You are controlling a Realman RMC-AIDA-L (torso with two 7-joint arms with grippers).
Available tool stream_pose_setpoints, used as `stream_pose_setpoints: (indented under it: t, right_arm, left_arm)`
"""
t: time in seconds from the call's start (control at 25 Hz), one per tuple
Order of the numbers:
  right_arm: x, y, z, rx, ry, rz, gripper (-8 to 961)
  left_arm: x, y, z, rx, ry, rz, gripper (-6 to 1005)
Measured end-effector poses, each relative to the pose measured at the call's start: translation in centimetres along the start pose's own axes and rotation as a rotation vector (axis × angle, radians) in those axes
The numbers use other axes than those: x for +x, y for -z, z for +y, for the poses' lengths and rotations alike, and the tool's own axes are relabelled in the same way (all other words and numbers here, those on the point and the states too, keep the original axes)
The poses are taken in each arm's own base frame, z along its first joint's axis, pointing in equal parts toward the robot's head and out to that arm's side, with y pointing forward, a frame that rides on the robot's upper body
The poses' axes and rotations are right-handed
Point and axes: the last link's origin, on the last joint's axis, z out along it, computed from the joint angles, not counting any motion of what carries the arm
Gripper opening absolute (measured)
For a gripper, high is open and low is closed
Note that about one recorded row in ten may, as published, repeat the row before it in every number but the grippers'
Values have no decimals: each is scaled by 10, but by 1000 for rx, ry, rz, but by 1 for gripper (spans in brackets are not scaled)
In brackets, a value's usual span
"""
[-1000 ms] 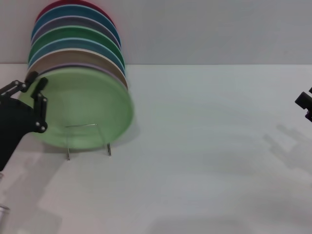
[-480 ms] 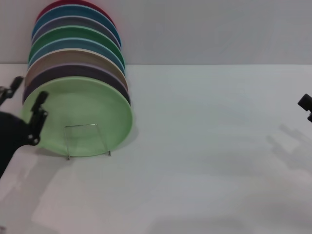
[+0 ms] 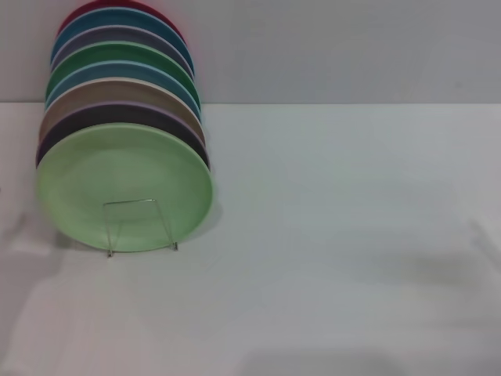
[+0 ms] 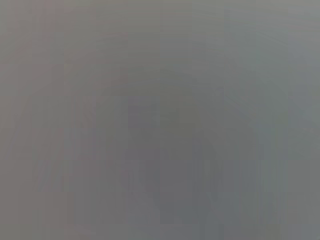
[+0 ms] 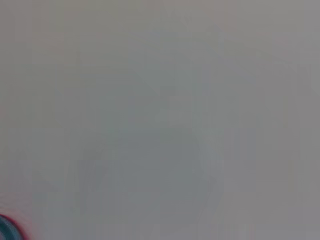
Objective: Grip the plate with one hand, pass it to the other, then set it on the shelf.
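A pale mint-green plate stands nearly upright at the front of a row of coloured plates, leaning in a small wire rack on the left of a white table, its face toward the camera. Neither gripper appears in the head view, and both wrist views show only blank surface, so whether either is open or closed cannot be told. The plate sits on the robot's left, so the left arm is judged the nearer one. With the plate set in the rack, the task looks complete. The plate is round, matte, shallow-rimmed.
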Motion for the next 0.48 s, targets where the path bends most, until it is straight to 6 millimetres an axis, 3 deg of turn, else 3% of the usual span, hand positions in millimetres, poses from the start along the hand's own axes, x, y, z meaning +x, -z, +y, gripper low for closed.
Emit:
stream_pose_setpoints:
  t: [0.36,0.48]
  right_arm:
    - [7,12,-8,150,-11,-5,800]
    - [9,12,-8,165,-16,-7,815]
  left_arm:
    - [-13,5,-9,73,97,-92,844]
    - [-15,9,-9,75,95,-106,844]
